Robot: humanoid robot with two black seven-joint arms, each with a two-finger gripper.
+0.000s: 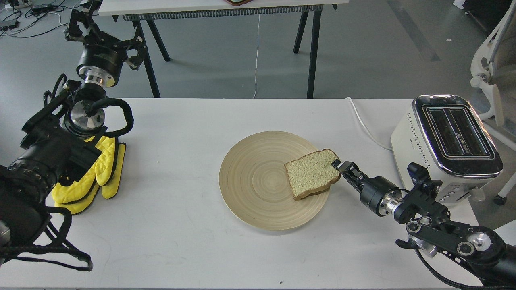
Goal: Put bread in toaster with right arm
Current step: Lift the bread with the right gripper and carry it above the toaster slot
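The bread (311, 173), a pale tan slice with a brown crust, is over the right part of the round wooden plate (254, 181). Its right edge is raised a little and a shadow shows under it. My right gripper (338, 165) comes in from the lower right and is shut on the slice's right edge. The cream-white toaster (419, 141) with its chrome top and two empty slots stands at the table's right end, right of the gripper. My left gripper (86, 18) is far off at the upper left, dark and wide open.
Yellow oven mitts (98, 173) lie at the left under my left arm. The toaster's white cord (363, 121) runs over the table's back edge. A white chair (492, 64) stands behind the toaster. Another table's legs (312, 52) stand beyond.
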